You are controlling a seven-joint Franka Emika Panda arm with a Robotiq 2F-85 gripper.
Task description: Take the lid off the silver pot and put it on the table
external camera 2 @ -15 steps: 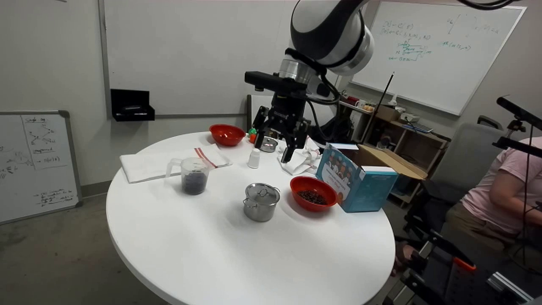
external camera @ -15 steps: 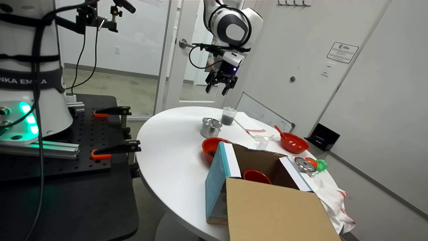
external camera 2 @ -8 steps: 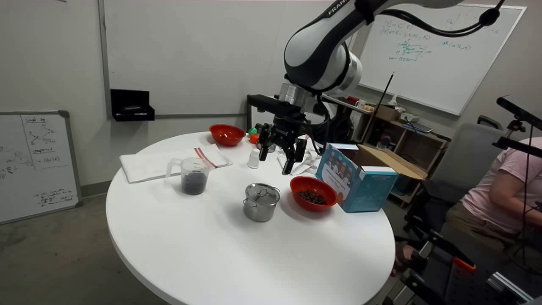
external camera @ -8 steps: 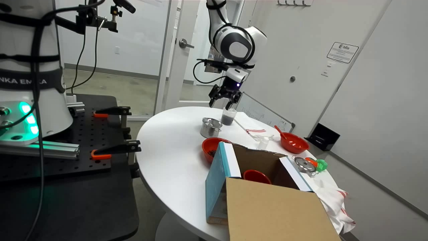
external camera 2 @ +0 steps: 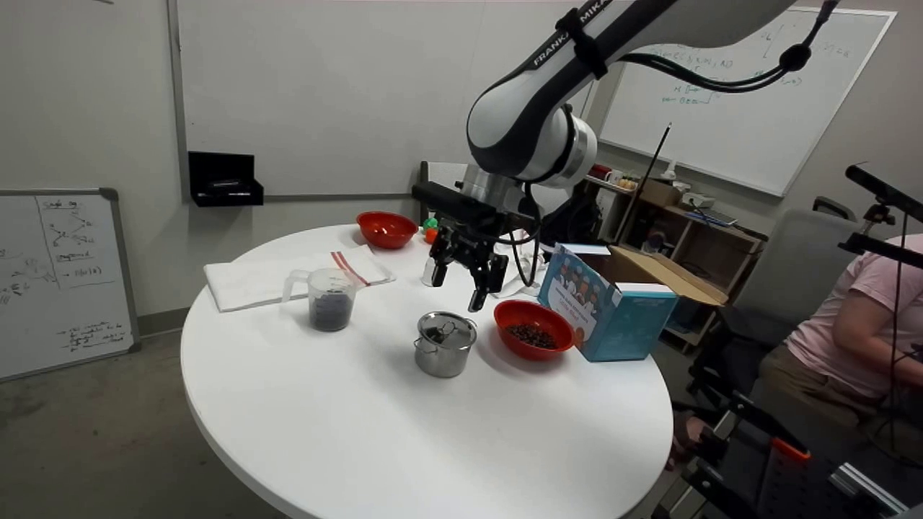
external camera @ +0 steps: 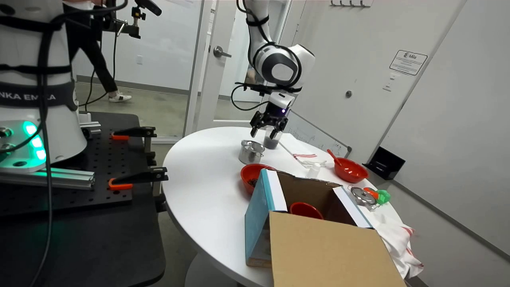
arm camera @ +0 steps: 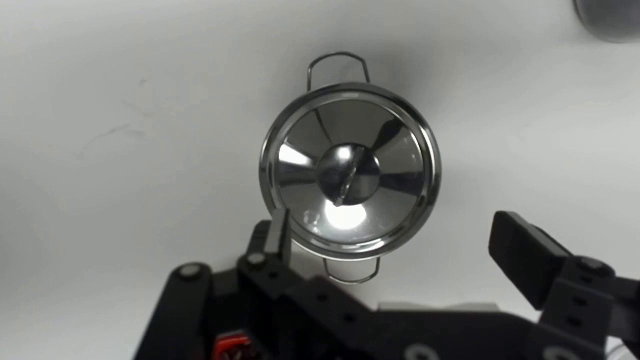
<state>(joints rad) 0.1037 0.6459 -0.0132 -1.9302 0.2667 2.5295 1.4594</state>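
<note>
The silver pot (external camera 2: 441,362) stands upright on the white round table (external camera 2: 360,440). The lid (external camera 2: 448,328) sits on it, with a thin loop handle on top. In the wrist view the lid (arm camera: 300,200) fills the middle, and the pot's two wire side handles stick out at top and bottom. My gripper (external camera 2: 456,291) is open and empty, above and behind the pot in that exterior view. In the wrist view my gripper (arm camera: 391,214) has its jaws wide apart; the left finger overlaps the lid's rim in the picture. I see no contact.
A red bowl of dark beans (external camera 2: 532,337) stands beside the pot, near an open blue box (external camera 2: 627,328). A measuring cup (external camera 2: 332,306) with dark contents stands on its other side. A folded towel (external camera 2: 267,281), a white shaker (external camera: 313,171) and another red bowl (external camera: 351,170) lie farther off.
My gripper has come down towards the pot, staying open. The pot and lid have not moved. A walking person now shows behind the glass in an exterior view.
</note>
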